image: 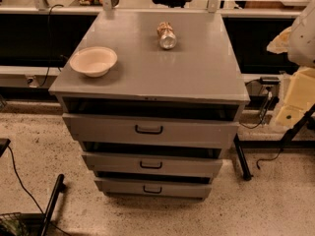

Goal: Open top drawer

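The grey metal cabinet (147,77) stands in the middle of the camera view with three drawers. The top drawer (98,128) is the widest, with a flat grey front and a small dark bail handle (148,130) at its centre. It stands out a little from the cabinet, with a dark gap showing above its front. The two shallower drawers (108,162) below also stand out slightly. My right gripper is in view as a pale bulky shape (302,33) at the right edge.
A beige bowl (93,60) and a can lying on its side (167,36) rest on the cabinet top. A black stand leg (242,159) and cables (268,100) lie right of the cabinet. A black bar (51,200) and cable lie on the speckled floor at left.
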### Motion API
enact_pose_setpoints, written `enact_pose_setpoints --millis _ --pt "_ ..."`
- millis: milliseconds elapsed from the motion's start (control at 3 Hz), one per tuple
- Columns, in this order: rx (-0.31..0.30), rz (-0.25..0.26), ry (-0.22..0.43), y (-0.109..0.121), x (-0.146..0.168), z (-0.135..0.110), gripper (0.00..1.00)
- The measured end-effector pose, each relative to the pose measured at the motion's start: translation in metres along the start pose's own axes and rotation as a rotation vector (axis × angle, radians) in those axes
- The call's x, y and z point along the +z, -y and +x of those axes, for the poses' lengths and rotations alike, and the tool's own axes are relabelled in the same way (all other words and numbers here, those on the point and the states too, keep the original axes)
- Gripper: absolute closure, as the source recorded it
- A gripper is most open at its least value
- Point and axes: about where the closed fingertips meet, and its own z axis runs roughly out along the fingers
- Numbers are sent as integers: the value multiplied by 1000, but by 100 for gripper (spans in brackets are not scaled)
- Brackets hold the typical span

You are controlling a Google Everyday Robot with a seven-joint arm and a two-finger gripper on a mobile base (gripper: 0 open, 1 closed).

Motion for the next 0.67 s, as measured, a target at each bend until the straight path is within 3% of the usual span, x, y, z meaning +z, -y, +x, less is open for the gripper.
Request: enact_pose_setpoints --millis 333,667 --pt "0 0 0 0 0 0 0" --pt "-23 -46 105 -9 27 -9 0"
